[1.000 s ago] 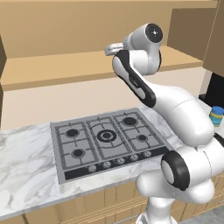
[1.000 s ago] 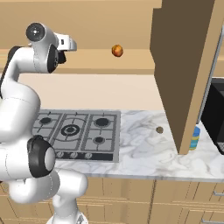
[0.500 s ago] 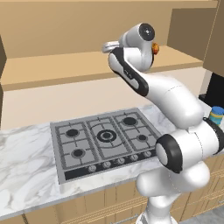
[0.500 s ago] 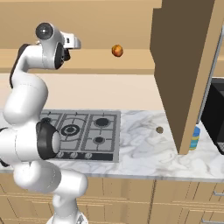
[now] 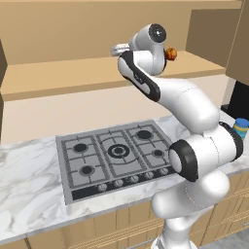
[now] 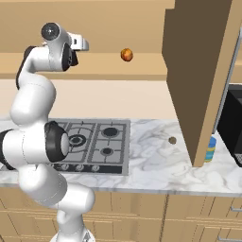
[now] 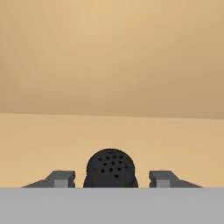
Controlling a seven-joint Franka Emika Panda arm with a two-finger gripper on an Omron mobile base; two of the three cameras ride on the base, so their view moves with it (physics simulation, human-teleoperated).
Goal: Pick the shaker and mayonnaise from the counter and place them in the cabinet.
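Dark, near-black shaker w/ a rounded dome top full of little holes, that's what sits right in front of the hand cam. It's between the two finger tips but not touching either, there's a clear gap on both sides, so the gripper is spread wide and not clamping anything. Can't see the shaker's body, just the top.

From the base cams the arm is stretched way up, hand over the wide plain shelf of the cabinet, light wood all round. Small orange-red fruit sits on the same shelf, off to the robot's right of the hand, apart from it.

Mayonnaise is down on the marble counter, far right, upright. Blue lid, bit of yellow/teal label, mostly tucked behind the bottom edge of the tall open door w/ the grey bar handle, just beside a black appliance. In the left base cam the jar peeks out past the robot's elbow.

Also a gas hob in the counter, and a tiny brown round thing near the door, can't tell what it is.
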